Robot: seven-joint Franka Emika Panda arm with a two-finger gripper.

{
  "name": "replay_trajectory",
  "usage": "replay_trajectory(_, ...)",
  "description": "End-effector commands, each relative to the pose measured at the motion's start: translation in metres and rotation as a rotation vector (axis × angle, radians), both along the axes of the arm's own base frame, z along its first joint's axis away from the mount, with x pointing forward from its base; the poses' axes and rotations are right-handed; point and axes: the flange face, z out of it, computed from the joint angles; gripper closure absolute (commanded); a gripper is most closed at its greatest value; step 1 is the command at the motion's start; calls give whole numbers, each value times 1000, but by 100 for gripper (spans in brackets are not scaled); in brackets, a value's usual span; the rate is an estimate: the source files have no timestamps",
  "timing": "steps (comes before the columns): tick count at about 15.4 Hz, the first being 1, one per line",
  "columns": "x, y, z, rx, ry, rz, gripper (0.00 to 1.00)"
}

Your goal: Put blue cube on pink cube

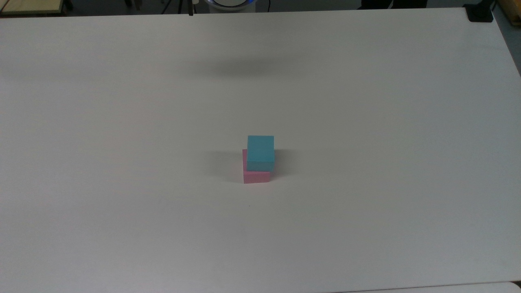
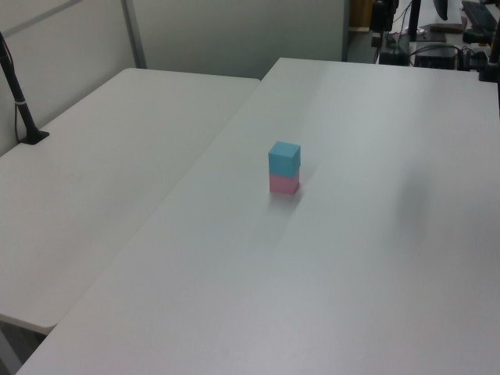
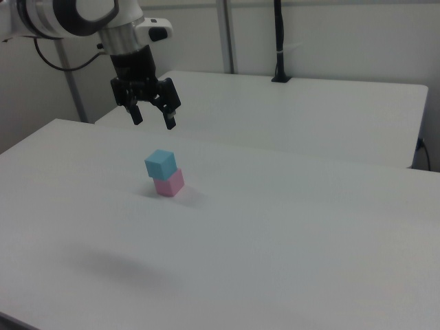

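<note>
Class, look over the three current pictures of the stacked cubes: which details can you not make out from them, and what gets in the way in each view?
- Pink cube, top view: its top face is hidden by the blue cube resting on it.
- How squarely the cubes line up: the top view shows pink peeking out at its left, but the far sides are hidden.
- End effector, right view: open and holding nothing; its height above the table cannot be judged.
</note>
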Motion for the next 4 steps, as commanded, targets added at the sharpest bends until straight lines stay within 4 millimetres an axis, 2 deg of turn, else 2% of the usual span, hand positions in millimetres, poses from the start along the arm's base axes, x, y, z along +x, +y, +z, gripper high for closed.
replay_trajectory(1, -11, -11, 2, 19, 10, 1, 0)
replay_trajectory(4, -11, -12, 3, 20, 7, 1, 0)
